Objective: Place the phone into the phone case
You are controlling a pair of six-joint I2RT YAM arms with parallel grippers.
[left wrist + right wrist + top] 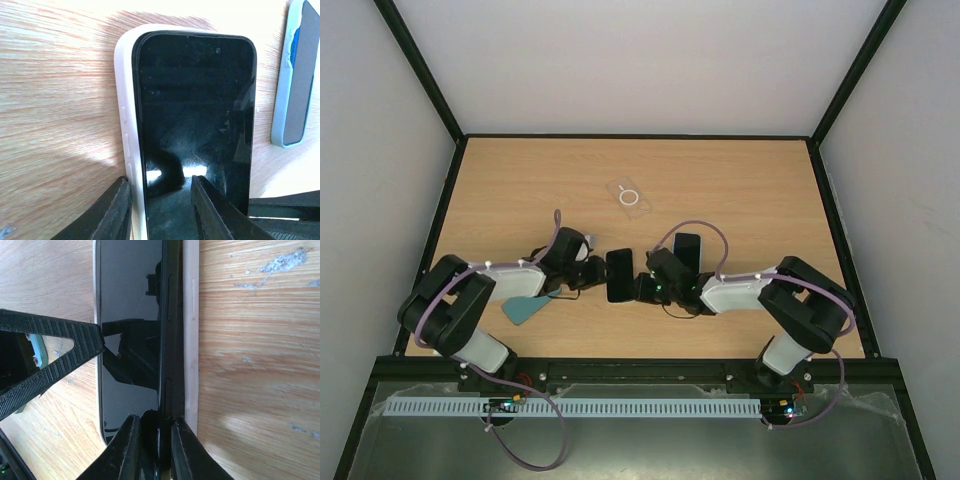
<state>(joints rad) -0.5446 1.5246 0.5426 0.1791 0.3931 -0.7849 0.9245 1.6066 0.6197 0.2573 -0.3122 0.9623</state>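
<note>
The black phone (620, 275) lies screen up at the table's middle, between both grippers. In the left wrist view the phone (195, 100) sits in a white phone case (125, 100) whose wall shows along its left side. My left gripper (160, 210) is closing across that edge, one finger outside the case wall, the other on the screen. In the right wrist view the phone's (130, 315) right edge stands above the case wall (190, 340). My right gripper (152, 450) is partly open around that raised phone edge. In the top view my left gripper (592, 272) and right gripper (642, 288) flank the phone.
A second phone in a light-blue case (687, 250) lies just right of the black phone, also in the left wrist view (295, 75). A clear case with a white ring (629, 196) lies farther back. A teal flat piece (525, 310) lies under the left arm.
</note>
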